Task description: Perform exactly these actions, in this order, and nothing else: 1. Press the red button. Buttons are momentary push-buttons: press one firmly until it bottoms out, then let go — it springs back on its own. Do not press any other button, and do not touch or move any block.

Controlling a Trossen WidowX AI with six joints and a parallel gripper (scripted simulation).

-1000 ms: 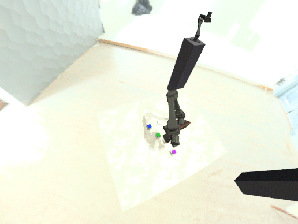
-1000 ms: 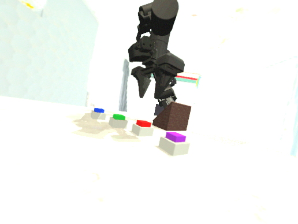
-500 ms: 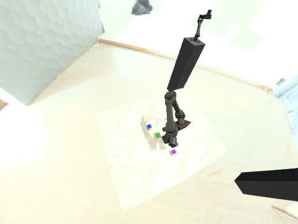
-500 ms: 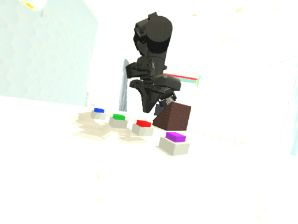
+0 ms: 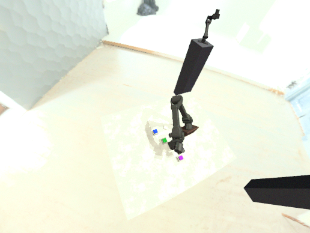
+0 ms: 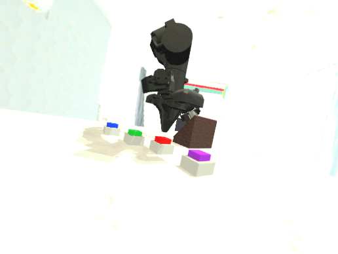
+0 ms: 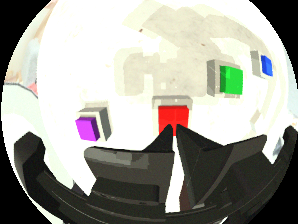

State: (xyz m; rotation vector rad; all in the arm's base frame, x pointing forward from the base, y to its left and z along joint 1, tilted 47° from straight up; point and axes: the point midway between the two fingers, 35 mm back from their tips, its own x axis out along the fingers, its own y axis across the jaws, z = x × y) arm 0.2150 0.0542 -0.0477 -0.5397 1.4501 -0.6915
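The red button (image 6: 162, 140) (image 7: 173, 116) sits on a pale square base, raised above it. In the top view the arm hides it. My gripper (image 6: 165, 131) (image 7: 173, 128) is shut and empty, fingers pointing down. In the exterior view the fingertips show a little above the red button, with a gap between. In the wrist view the tips overlap the near edge of its red cap.
The green button (image 5: 164, 140) (image 6: 135, 133) (image 7: 231, 80) and blue button (image 5: 155, 131) (image 6: 112, 125) (image 7: 267, 65) stand to one side of the red one, the purple button (image 5: 180, 158) (image 6: 199, 155) (image 7: 87, 129) on the other. A dark brown wedge (image 5: 191, 130) (image 6: 202, 132) stands by the arm.
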